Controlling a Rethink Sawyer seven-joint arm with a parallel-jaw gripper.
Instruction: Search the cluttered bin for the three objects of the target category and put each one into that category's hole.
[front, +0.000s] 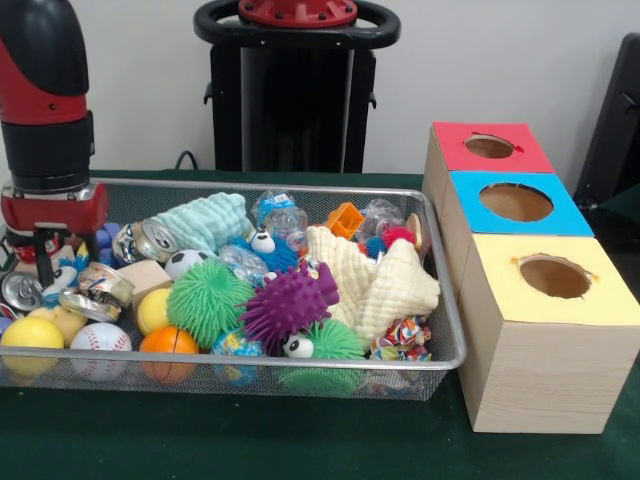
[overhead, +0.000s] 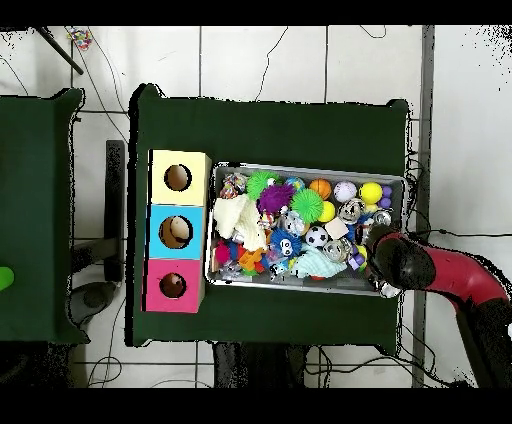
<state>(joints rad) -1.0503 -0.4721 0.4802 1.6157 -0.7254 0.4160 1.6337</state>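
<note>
The bin (front: 440, 330) is a wide silver wire-mesh basket on the green table, also seen in the overhead view (overhead: 392, 179). It is full of mixed things: spiky balls, smooth balls, cloths, cans, plastic bottles. My red and black arm comes down over the bin's left end in the front view. My gripper (front: 45, 262) hangs low among the cans and small toys there. In the overhead view the arm's head (overhead: 393, 262) covers the gripper at the bin's lower right corner. Three wooden boxes with holes stand beside the bin: red top (front: 520, 150), blue top (front: 565, 215), yellow top (front: 600, 295).
Near the gripper lie crushed cans (front: 100, 290), a wood block (front: 146, 276), a baseball (front: 100, 340) and yellow balls (front: 30, 333). A green spiky ball (front: 208, 300) and a purple spiky ball (front: 288, 303) fill the middle, and cream cloths (front: 385, 285) lie toward the boxes. The robot's pedestal (front: 297, 90) stands behind.
</note>
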